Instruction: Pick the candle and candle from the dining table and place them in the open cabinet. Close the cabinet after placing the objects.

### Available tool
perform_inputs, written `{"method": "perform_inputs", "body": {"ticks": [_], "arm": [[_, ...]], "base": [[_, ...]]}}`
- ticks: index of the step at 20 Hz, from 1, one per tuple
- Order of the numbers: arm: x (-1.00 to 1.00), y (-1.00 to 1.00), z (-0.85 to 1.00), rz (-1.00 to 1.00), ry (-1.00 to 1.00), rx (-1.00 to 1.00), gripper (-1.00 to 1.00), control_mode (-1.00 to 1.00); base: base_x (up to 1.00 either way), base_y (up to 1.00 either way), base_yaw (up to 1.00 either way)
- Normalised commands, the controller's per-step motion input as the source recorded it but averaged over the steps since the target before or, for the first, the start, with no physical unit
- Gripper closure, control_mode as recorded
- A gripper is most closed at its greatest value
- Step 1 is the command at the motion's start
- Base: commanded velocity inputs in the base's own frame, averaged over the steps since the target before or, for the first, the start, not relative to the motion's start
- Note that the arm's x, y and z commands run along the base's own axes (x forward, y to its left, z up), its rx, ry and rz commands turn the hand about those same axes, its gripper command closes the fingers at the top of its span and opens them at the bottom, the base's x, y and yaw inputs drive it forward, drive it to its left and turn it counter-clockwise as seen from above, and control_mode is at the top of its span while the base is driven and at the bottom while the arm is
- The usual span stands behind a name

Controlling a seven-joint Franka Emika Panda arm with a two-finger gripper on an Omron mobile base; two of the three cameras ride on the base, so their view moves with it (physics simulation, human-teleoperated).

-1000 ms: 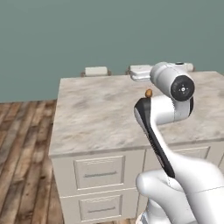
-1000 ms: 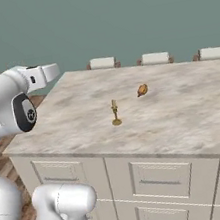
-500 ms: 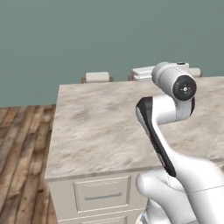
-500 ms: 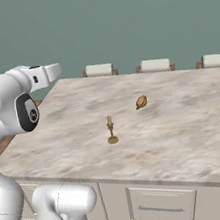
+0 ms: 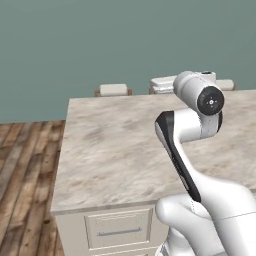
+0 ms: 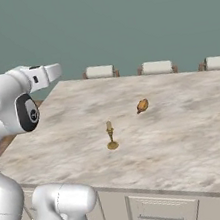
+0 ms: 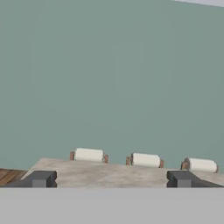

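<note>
A slim tan candle point(image 6: 110, 135) stands upright on its brass holder, on the near left part of the dining table point(image 6: 199, 147). My gripper point(image 6: 56, 70) hangs high above the table's left corner, well left of and above the candle, pointing level towards the far wall. In the hand view the gripper point(image 7: 112, 179) is open, its two fingertips point(image 7: 41, 178) far apart with nothing between them, looking over the table's point(image 7: 109, 174) far edge. In the left base view my own arm hides the candle. Only a top corner of the cabinet is in view, at the far left of the right base view.
A small brown oval thing point(image 6: 142, 106) lies on the table behind and right of the candle. White-cushioned chairs point(image 6: 157, 67) point(image 7: 146, 160) line the far side before a teal wall. Cream drawer fronts point(image 5: 119, 230) face me, with wood floor point(image 5: 20, 165) to the left.
Both base views have shifted: the base has driven closer to the table, which now looks larger and nearer. The arm keeps its pose and the gripper stays open.
</note>
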Motion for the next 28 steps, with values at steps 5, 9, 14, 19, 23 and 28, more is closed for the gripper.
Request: {"method": "perform_inputs", "body": {"ticks": [5,9,14,19,23,28], "arm": [[0.0,0.0,0.0,0.0,0.0,0.0,-1.0,1.0],[0.0,0.0,0.0,0.0,0.0,0.0,-1.0,1.0],[0.0,0.0,0.0,0.0,0.0,0.0,-1.0,-1.0],[-0.13,-0.04,0.0,0.0,-0.01,0.02,-1.0,-1.0],[-0.16,-0.26,0.0,0.0,0.01,0.1,-1.0,-1.0],[-0.03,-0.41,-0.02,0.02,0.09,0.13,-1.0,-1.0]], "base": [[0.36,-0.07,0.04],[0.66,0.0,0.0],[0.22,0.0,0.0],[0.0,0.0,0.0],[0.0,0.0,0.0],[0.0,0.0,0.0]]}}
